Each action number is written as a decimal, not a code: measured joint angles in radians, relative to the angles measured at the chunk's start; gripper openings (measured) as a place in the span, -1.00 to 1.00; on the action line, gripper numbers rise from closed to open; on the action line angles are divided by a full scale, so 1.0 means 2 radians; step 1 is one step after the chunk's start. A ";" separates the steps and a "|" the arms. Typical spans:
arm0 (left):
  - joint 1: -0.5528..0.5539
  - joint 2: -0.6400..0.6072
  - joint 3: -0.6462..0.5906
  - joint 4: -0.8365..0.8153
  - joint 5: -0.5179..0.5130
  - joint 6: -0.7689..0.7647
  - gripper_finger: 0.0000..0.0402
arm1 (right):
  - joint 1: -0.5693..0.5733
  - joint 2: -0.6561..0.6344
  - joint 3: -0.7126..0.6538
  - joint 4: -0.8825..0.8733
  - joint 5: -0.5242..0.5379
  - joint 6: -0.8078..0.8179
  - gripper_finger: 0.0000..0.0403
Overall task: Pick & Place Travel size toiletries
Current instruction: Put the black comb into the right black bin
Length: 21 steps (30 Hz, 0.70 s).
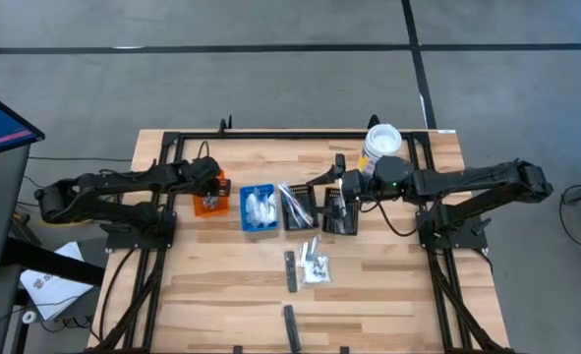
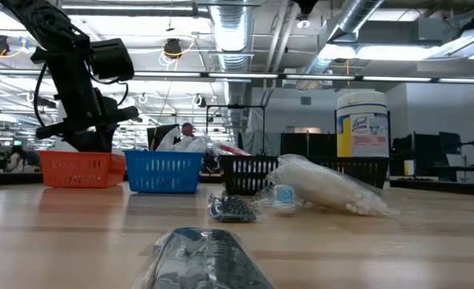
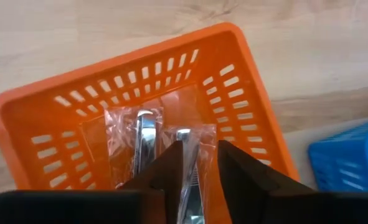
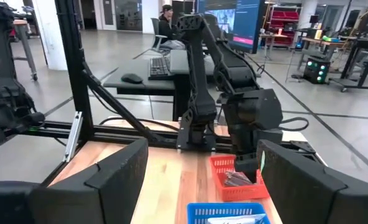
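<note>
My left gripper [image 1: 212,185] points steeply down into the orange bin [image 3: 246,93], its fingers a little apart. A clear-wrapped silvery stick [image 3: 187,146] stands in the gap between them, reaching down to the bin's floor. Beside it, a second one [image 3: 144,134] lies on the bin's floor. Loose toiletries lie on the table: clear packets [image 1: 316,264], a dark strip [image 1: 290,271] and another [image 1: 291,325]. My right gripper [image 4: 202,168] hangs level and open above the black bins [image 1: 339,211], with nothing between its fingers. My left gripper comes at the clear-wrapped stick from above, slanting down, with one finger [image 3: 168,171] on either side of its upper part [image 3: 190,186]. Whether the fingers touch its wrap I cannot tell. The stick's lower end is down in the orange bin.
A blue bin [image 1: 259,208] with white packets stands right of the orange one, then two black bins [image 1: 298,206]. A white tub [image 1: 380,143] stands at the far right. Bare wood lies toward the near edge, around the loose items.
</note>
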 joint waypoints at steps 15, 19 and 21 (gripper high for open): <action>-0.022 -0.164 0.010 0.004 0.022 0.081 -0.29 | 0.010 0.000 0.000 -0.013 0.000 0.000 0.46; -0.050 -0.205 0.010 0.017 0.023 0.081 -0.29 | 0.021 0.000 0.000 -0.015 0.000 0.000 0.46; -0.065 -0.220 0.010 0.028 0.023 0.081 -0.29 | 0.031 0.000 0.000 -0.015 0.000 -0.003 0.46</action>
